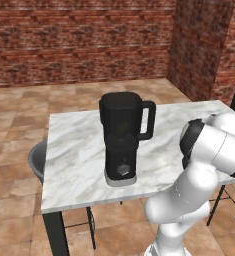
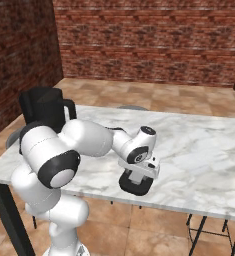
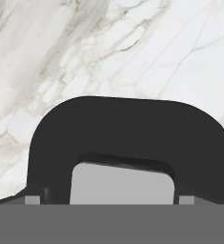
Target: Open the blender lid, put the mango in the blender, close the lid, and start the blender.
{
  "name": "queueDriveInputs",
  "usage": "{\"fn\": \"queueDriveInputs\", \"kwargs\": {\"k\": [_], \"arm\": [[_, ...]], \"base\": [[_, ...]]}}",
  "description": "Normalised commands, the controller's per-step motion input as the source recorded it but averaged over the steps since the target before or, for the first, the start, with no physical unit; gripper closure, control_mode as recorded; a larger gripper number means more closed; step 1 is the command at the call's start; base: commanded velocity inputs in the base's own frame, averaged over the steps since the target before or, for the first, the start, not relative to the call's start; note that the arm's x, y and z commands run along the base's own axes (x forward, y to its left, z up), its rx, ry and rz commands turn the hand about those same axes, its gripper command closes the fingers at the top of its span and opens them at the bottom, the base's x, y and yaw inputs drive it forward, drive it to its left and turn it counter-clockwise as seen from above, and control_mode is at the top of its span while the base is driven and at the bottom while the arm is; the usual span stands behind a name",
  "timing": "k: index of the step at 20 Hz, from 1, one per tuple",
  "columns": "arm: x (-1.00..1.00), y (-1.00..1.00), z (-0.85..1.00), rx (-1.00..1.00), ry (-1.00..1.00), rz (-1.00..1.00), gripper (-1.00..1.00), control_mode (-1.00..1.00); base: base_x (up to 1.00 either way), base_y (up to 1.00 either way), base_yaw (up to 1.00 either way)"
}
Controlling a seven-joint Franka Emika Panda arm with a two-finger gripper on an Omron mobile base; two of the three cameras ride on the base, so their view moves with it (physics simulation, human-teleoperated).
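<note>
Black blender lid [image 3: 127,138] on marble, partly hidden under the claw [image 2: 139,176].

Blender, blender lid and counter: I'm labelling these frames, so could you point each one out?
blender [image 1: 120,125]: left base view, front of the dark jar.
blender lid [image 3: 132,128]: hand view, black top surface above the grey cap.
counter [image 2: 199,145]: right base view, bare marble top.

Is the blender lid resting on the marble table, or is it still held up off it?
Touching. In the right base view the blender lid lies flat on the table under the gripper, no gap beneath; the hand view shows it against marble.
</note>
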Motion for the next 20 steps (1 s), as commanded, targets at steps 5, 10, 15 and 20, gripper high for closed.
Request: {"fn": "queueDriveInputs", "kwargs": {"k": [5,10,15,20], "arm": [[0.03,0.42,-0.56,-0.01,0.02,0.00,-1.00,-1.00],[0.04,0.49,-0.71,-0.02,0.04,0.00,-1.00,-1.00],[0.00,0.48,-0.78,-0.04,0.04,0.00,1.00,-1.00],[0.00,0.30,-0.61,-0.01,0.01,0.00,1.00,-1.00]], "base": [[0.00,0.00,0.00],[0.00,0.00,0.00],[0.00,0.00,0.00],[0.00,0.00,0.00]]}}
